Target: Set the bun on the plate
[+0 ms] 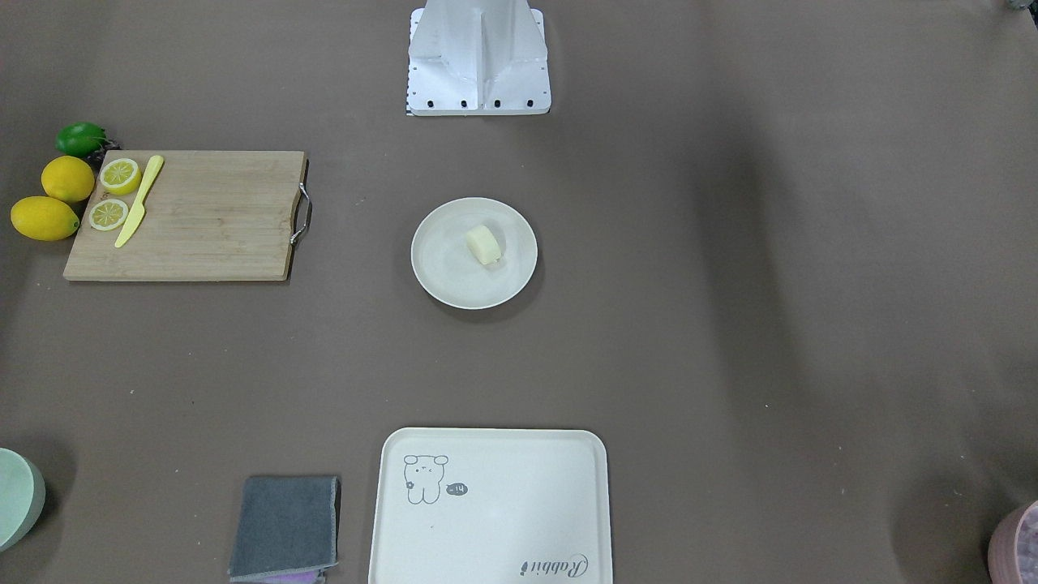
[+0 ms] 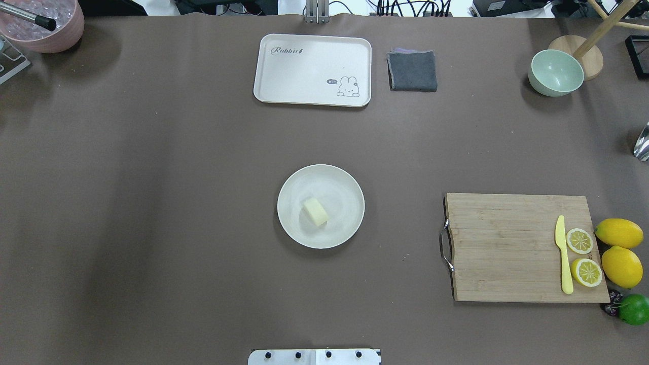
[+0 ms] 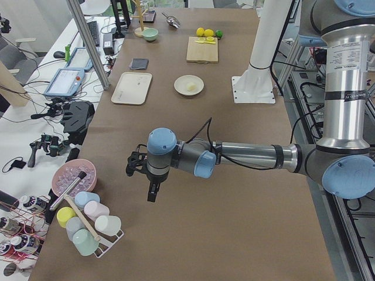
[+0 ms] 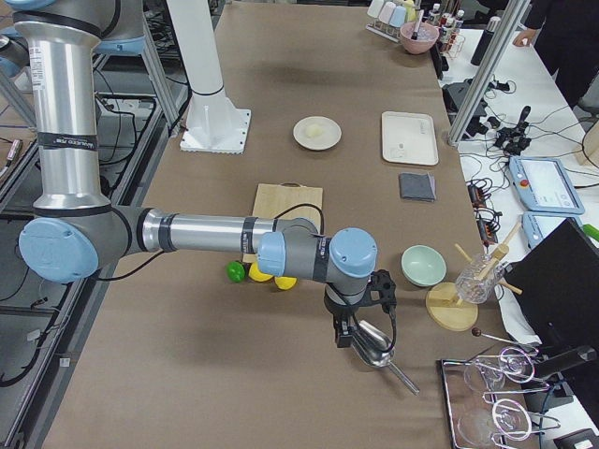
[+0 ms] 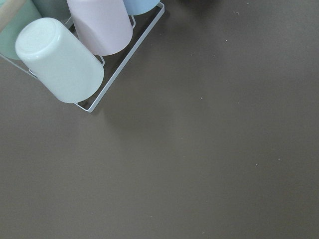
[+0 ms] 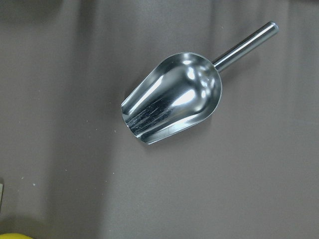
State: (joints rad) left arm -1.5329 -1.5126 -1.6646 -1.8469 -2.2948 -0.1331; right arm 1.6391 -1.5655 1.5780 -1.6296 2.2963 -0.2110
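The pale cream bun (image 1: 483,245) (image 2: 315,211) lies on the round off-white plate (image 1: 454,276) (image 2: 340,191) in the middle of the table, a little off the plate's centre. Both arms are far from it. My left gripper (image 3: 151,190) hangs over bare table near the cup rack, seen only in the exterior left view. My right gripper (image 4: 346,335) hovers above a metal scoop (image 6: 172,104) at the other end, seen only in the exterior right view. I cannot tell whether either gripper is open or shut. Neither wrist view shows fingers.
A cream tray (image 2: 312,69) and a grey cloth (image 2: 412,70) lie at the far edge. A wooden cutting board (image 2: 507,248) carries lemon halves and a yellow knife (image 2: 563,253), with lemons (image 2: 618,233) beside it. A green bowl (image 2: 555,72), a pink bowl (image 2: 43,23) and racked cups (image 5: 60,59) stand at the ends.
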